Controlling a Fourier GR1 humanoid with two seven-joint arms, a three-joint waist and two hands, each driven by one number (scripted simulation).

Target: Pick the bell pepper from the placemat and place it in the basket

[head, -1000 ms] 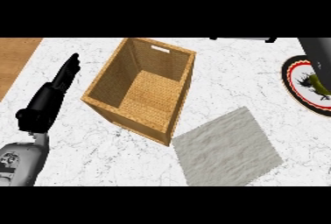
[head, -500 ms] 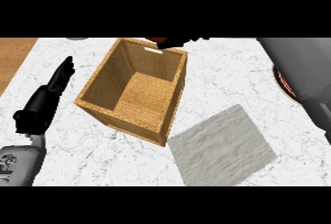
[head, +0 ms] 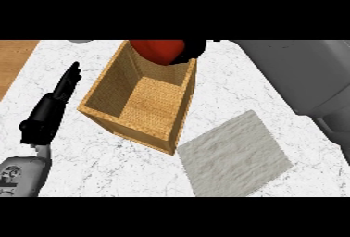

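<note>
Left hand rests open, fingers straight; right hand curls, forearm extended.

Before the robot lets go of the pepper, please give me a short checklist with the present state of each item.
1. Pepper is off the placemat: ok, the mat is bare.
2. Pepper is above the basket opening: ok, it shows at the far rim.
3. Pepper is low enough inside the basket: cannot tell from this view.
4. Right hand holds the pepper: ok, dark fingers show curled beside it, though mostly hidden.
5. Left hand is out of the way: ok, open and resting left of the basket.
6. Basket stands upright on the counter: ok.
</note>
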